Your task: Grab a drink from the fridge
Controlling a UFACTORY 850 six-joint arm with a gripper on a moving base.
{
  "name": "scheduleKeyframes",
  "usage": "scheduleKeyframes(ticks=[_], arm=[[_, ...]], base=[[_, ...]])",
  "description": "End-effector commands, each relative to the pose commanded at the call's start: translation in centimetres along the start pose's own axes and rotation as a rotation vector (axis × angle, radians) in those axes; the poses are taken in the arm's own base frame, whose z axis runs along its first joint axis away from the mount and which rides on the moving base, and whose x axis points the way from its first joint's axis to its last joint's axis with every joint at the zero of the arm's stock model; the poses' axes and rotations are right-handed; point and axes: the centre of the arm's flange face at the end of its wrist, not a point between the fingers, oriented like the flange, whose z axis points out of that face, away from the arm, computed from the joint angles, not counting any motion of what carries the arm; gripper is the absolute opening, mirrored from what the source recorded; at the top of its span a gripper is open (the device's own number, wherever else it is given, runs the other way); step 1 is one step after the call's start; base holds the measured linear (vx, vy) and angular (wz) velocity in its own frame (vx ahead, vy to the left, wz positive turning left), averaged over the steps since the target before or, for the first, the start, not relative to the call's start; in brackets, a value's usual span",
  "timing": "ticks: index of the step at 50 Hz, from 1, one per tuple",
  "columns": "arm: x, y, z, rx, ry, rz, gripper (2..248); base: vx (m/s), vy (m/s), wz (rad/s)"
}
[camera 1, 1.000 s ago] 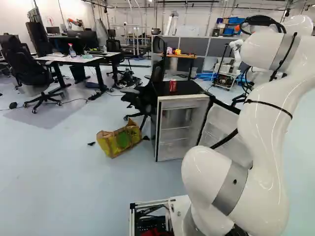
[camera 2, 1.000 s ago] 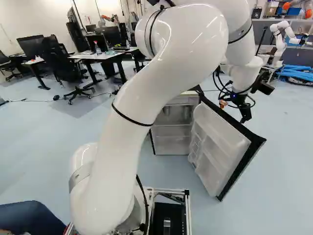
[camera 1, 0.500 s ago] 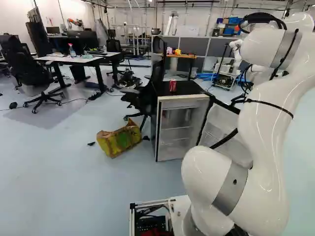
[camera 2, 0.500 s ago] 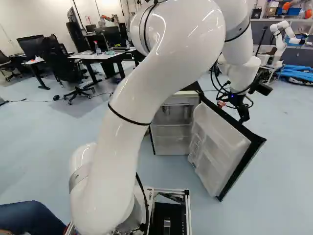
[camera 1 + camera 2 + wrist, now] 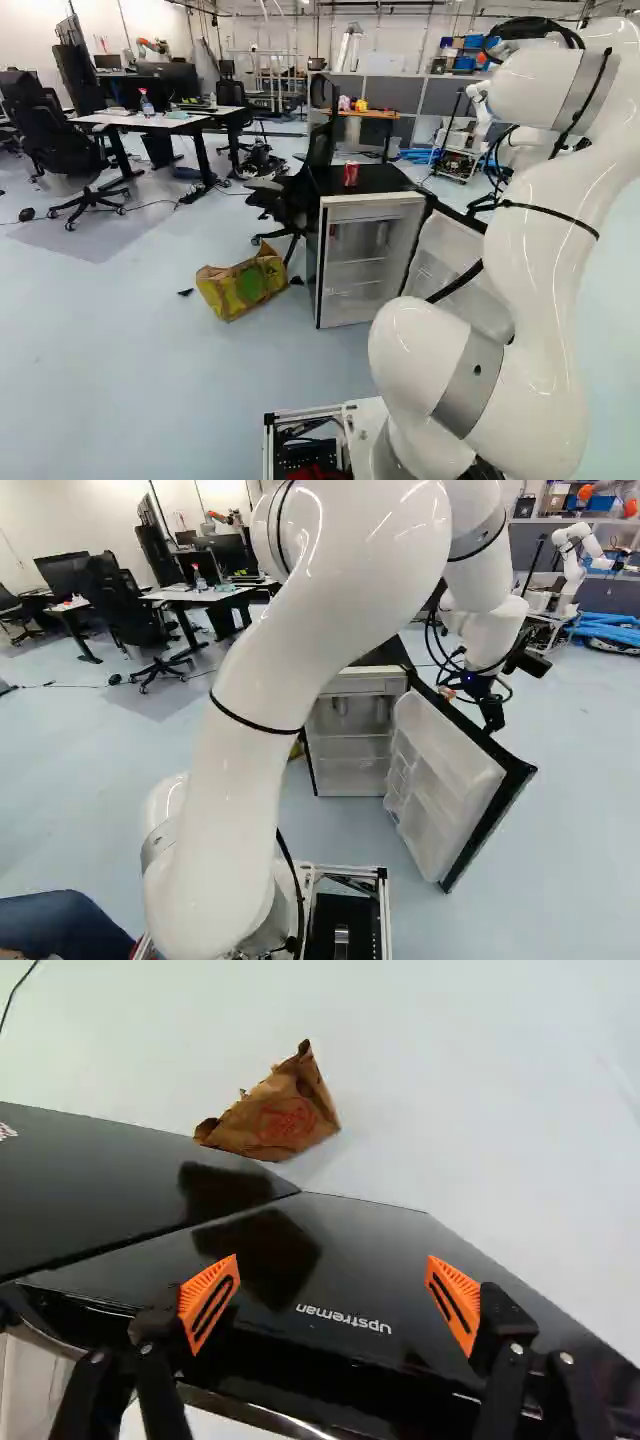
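The open fridge door (image 5: 445, 790) stands out from the fridge (image 5: 370, 262), white shelves facing my base. At its black outer side, in the right base view, is my gripper (image 5: 491, 720). In the wrist view the gripper (image 5: 331, 1303) is open, its orange pads (image 5: 209, 1303) wide apart with nothing held between them. The glossy black door face (image 5: 350, 1250) with white lettering lies ahead of and under the fingers; contact is unclear. A red can (image 5: 351, 174) stands on the fridge top. Drinks inside the fridge cannot be made out clearly.
A brown paper bag (image 5: 285, 1120) lies on the floor beyond the black door face. A yellow-green bag (image 5: 243, 287) lies left of the fridge, near a black office chair (image 5: 292, 195). Another robot (image 5: 575, 565) stands farther back. A person's leg (image 5: 60, 927) is close beside my base.
In the right base view, my gripper has moved slightly left and the door's free edge has shifted slightly left too. My upper arm has also swung left there. The base has not moved.
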Motion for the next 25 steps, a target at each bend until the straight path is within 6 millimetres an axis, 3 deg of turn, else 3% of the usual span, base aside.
scheduleKeyframes(ticks=[25], arm=[[-2.6, -0.1, -0.7, -0.004, -0.028, -0.004, 247]], base=[[0.000, 0.000, 0.000]])
